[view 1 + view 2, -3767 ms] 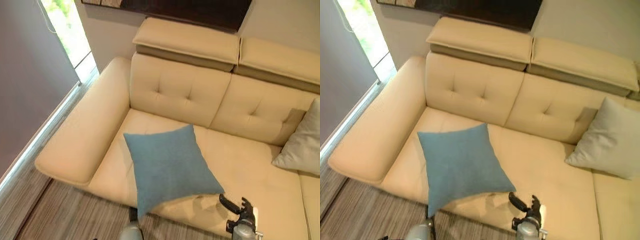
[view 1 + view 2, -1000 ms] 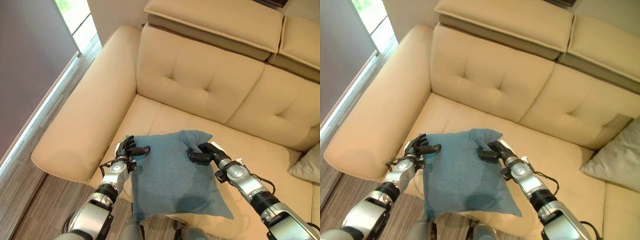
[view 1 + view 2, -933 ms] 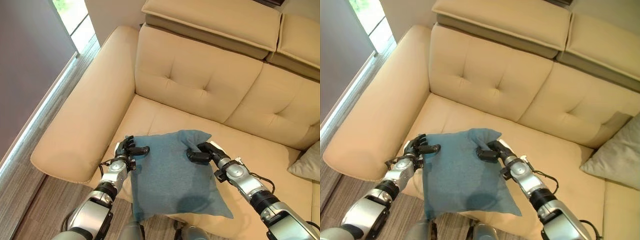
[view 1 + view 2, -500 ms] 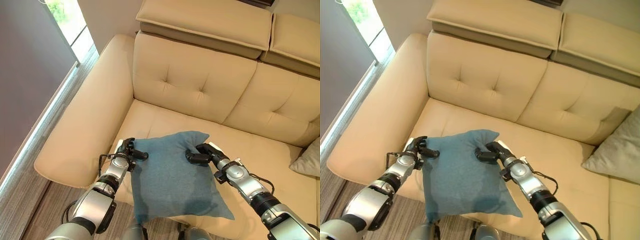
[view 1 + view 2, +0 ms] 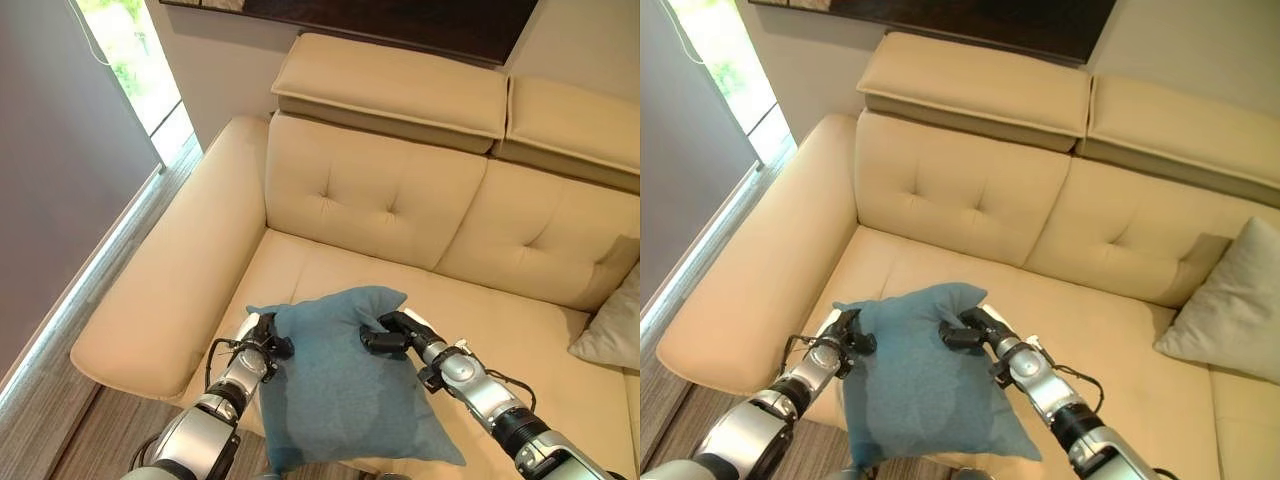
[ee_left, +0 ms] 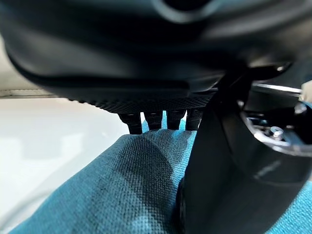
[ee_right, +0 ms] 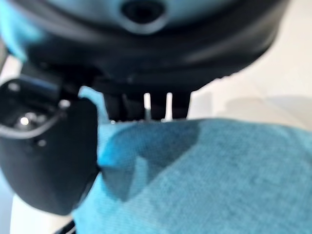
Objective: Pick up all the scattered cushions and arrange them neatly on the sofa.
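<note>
A blue cushion (image 5: 335,385) hangs over the front of the cream sofa's seat (image 5: 500,340), held up by my right hand at its upper edge. My left hand (image 5: 266,338) is at the cushion's left corner, thumb and fingers not yet closed on the cloth (image 6: 131,190). My right hand (image 5: 392,334) grips the top right part, with the fabric (image 7: 209,170) bunched between thumb and fingers. A light grey cushion (image 5: 1230,305) leans against the backrest at the far right.
The sofa has a wide left armrest (image 5: 170,290), tufted back cushions (image 5: 370,200) and raised headrests (image 5: 390,85). Striped wooden floor (image 5: 90,440) runs along the sofa's front. A grey wall and a window (image 5: 130,60) stand at the left.
My right hand has taken hold of the blue cushion, which earlier lay flat on the seat, and lifted its top edge. The camera has tilted up, showing more of the backrest.
</note>
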Robot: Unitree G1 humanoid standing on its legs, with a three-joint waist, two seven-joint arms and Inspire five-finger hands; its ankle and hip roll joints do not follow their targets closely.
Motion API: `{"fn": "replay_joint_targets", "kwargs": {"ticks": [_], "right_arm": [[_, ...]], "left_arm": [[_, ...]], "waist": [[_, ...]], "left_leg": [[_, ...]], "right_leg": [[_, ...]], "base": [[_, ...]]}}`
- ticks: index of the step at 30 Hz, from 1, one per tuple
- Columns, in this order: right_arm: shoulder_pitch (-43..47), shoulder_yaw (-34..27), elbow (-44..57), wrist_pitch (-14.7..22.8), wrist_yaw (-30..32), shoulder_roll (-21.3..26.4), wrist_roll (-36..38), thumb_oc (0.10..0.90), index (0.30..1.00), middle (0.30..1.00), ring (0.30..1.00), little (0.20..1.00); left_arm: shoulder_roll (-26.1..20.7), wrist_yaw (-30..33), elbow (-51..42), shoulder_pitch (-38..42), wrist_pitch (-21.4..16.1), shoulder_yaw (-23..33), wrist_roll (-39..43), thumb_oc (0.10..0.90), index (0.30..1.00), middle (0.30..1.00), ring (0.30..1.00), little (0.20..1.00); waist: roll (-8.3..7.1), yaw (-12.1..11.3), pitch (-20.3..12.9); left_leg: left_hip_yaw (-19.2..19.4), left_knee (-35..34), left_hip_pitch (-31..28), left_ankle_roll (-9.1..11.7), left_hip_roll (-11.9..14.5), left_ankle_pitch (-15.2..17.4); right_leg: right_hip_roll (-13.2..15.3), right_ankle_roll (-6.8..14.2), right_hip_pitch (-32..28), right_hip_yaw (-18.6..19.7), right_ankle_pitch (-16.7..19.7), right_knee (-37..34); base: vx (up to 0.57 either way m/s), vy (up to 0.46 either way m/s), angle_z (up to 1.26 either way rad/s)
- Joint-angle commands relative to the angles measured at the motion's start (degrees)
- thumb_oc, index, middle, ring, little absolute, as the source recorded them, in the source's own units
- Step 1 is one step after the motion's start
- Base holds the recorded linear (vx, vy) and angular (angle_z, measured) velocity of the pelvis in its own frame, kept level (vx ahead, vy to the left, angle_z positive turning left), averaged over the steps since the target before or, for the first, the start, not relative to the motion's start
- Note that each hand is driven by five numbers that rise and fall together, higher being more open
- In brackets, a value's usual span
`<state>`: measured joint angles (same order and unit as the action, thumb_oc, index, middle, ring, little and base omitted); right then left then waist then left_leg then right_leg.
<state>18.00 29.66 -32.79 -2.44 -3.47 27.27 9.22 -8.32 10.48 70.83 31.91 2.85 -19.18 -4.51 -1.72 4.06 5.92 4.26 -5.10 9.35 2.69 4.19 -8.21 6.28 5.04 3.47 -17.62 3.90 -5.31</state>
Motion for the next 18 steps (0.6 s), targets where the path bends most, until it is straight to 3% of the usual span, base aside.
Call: {"fn": "replay_joint_targets", "kwargs": {"ticks": [1,10,15,18], "right_arm": [[1.16,-3.72,4.79,2.2,0.67,-3.98,1.92,0.4,0.3,0.3,0.3,0.3],[-4.09,-6.62,10.16,3.13,1.15,-1.91,-0.01,0.4,0.3,0.3,0.3,0.3],[-10.16,-11.68,12.81,3.85,0.69,0.04,-0.79,0.4,0.3,0.3,0.3,0.3],[-14.63,-17.08,14.33,3.88,1.7,0.66,-1.41,0.4,0.3,0.3,0.3,0.3]], "left_arm": [[5.2,-8.05,7.3,-6.98,2.88,-1.28,10.84,0.4,0.3,0.3,0.3,0.3],[6.0,-6.41,6.45,-6.54,2.57,-0.72,11.32,0.4,0.3,0.3,0.3,0.3],[3.68,-5.48,2.76,-5.8,1.39,0.16,12.07,0.4,0.3,0.3,0.3,0.3],[2.28,-6.24,-3.95,-4.97,0.02,0.66,18.11,0.4,0.3,0.3,0.3,0.3]], "waist": [[-2.03,0.76,2.3],[-2.5,0.95,2.34],[-1.61,1.62,0.99],[-0.14,2.75,-0.35]], "left_leg": [[1.42,0.1,-1.64,1.67,1.13,8.16],[1.71,0.1,-2.87,1.52,1.03,9.03],[2.59,0.1,-5.56,1.28,1.06,10.1],[3.29,0.1,-8.29,1.23,1.4,11.14]], "right_leg": [[2.21,2.9,1.43,-0.4,-3.53,0.31],[2.1,2.91,0.38,0.14,-3.84,0.31],[1.99,3.06,-1.84,0.85,-4.84,0.31],[1.67,2.79,-4.31,1.52,-5.83,0.31]], "base": [[0.0,0.0,0.0],[0.0,-0.005,0.0],[0.05,-0.04,-0.07],[0.07,-0.061,-0.13]]}}
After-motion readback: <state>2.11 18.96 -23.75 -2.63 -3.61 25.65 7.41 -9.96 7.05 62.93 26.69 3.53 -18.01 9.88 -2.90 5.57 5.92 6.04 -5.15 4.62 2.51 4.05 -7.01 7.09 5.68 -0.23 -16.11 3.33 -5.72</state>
